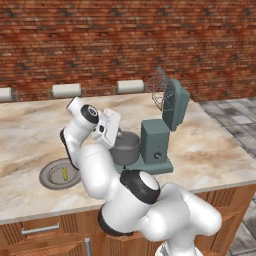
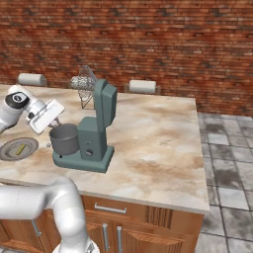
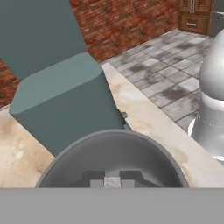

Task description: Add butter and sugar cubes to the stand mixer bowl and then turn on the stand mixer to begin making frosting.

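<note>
Sugar cube (image 3: 112, 182): a tiny pale grey-white block pinched between the gripper's (image 3: 112, 179) two dark fingertips, seen in the hand view hanging over the open mouth of the stand mixer bowl (image 3: 114, 153).
Gripper state: jaws nearly together, clamped on the cube; a narrow grip with pads on two opposite flat faces.
Handling, as a judgement: the cube is very light and rigid, but brittle at its corners and crumbly under hard squeezing; its small flat faces give little purchase, so a centred, gentle pinch suits it best, and it will likely bounce when dropped on metal.
Stand mixer bowl: dark grey metal cup on the mixer's base, at 9 o'clock of the column in the right base view (image 2: 64, 140); stiff, smooth-walled, deep enough to catch a dropped cube.
Stand mixer (image 1: 156, 142): teal-green, head tilted up and back, wire whisk (image 1: 161, 89) raised clear at 12 o'clock of the bowl; small knob (image 1: 158, 156) on the column's face.
Butter (image 1: 65, 174): a thin yellow stick lying on the grey plate (image 1: 47, 176), at 9 o'clock of the bowl, well apart from it; probably soft and slippery, best taken across its narrow sides at mid-length.
Step in hand: releasing the cube into the bowl; butter not yet added.
</note>
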Available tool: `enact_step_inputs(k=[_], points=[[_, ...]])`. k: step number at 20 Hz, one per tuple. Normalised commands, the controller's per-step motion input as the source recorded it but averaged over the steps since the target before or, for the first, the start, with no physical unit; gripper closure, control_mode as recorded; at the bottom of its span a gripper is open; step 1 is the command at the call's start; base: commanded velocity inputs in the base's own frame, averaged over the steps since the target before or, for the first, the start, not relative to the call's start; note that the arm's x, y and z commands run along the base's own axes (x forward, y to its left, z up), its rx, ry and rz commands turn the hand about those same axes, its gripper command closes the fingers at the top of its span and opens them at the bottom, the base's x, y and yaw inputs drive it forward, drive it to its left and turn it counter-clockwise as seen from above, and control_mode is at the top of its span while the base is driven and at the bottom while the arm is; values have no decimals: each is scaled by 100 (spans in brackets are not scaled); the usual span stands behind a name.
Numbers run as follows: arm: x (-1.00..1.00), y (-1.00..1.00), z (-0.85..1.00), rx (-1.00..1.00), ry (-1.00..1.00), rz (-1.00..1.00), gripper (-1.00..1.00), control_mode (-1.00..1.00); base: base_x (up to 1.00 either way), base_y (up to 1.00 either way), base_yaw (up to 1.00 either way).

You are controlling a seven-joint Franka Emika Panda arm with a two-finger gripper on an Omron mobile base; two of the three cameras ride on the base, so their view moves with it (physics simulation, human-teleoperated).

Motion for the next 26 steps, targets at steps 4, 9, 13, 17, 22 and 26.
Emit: enact_step_inputs(k=[4, 9, 13, 17, 22, 26], points=[[21, -32, -28, -2, 0, -3, 100, -100, 0, 0, 0], [27, -3, -40, 0, 0, 0, 100, -100, 0, 0, 0], [16, 0, -34, 0, 1, 0, 100, -100, 0, 0, 0], [3, 0, -29, 0, 1, 0, -100, -100, 0, 0, 0], [0, 0, -10, 0, 0, 0, -100, -100, 0, 0, 0], [-5, 0, 0, 0, 0, 0, -100, -100, 0, 0, 0]])
